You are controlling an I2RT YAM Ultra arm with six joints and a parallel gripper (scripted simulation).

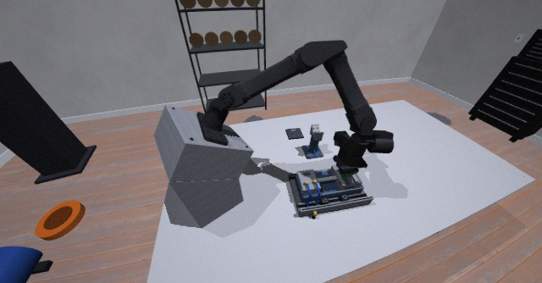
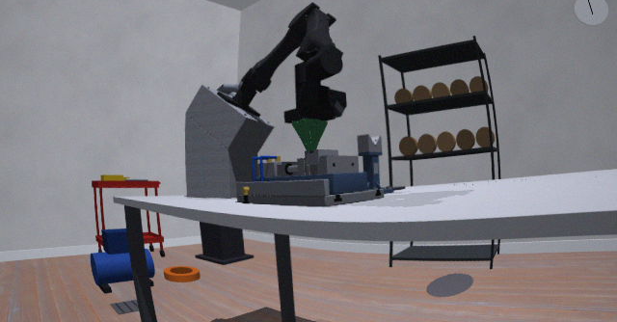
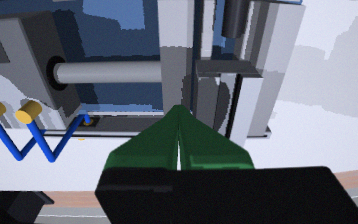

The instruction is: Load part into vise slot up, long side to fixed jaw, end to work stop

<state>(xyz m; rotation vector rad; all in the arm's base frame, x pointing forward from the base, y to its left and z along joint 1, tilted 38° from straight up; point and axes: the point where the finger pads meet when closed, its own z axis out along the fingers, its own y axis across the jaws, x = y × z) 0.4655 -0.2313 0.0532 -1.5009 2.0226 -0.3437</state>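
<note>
Okay, so our grey block-shaped metal part point(image 2: 322, 153) point(image 3: 210, 100) looks to be in the blue-and-grey vise point(image 1: 330, 191) point(image 2: 347, 182) point(image 3: 120, 40) already, between the two grey jaws and over towards the fixed one. It's too small to pick out in the top view, and we can't tell if it's flat or really touching that jaw. The small black infeed plate point(image 1: 294, 133) has nothing on it.

Our black gripper point(image 1: 347, 176) point(image 2: 311, 150) point(image 3: 178, 112) is fully closed with nothing in it, its tips just above the moving jaw.

Handling: we'd guess machined metal, stiff, a bit heavy for its size, hard to damage, slippery on smooth faces. If we regrip, we'd take it across the long sides near the middle, clear of the slot. For seating, shut tips pushing low on a side or end seem smarter; push high and it could tip. We see a gap between its end and the dark short rod we take for the work stop point(image 3: 234, 20), so an end push is probably still needed.

Count: one part, one vise, two jaws, one air-cylinder rod point(image 1: 328, 180) point(image 2: 291, 169) point(image 3: 110, 72), one work stop, one infeed plate, one grey V-block on a blue stand point(image 1: 314, 131) point(image 2: 369, 145), two green tapered fingers, two brass fittings point(image 1: 314, 181) point(image 3: 28, 111), one white bench point(image 1: 212, 258) point(image 2: 434, 226) point(image 3: 95, 172).
</note>
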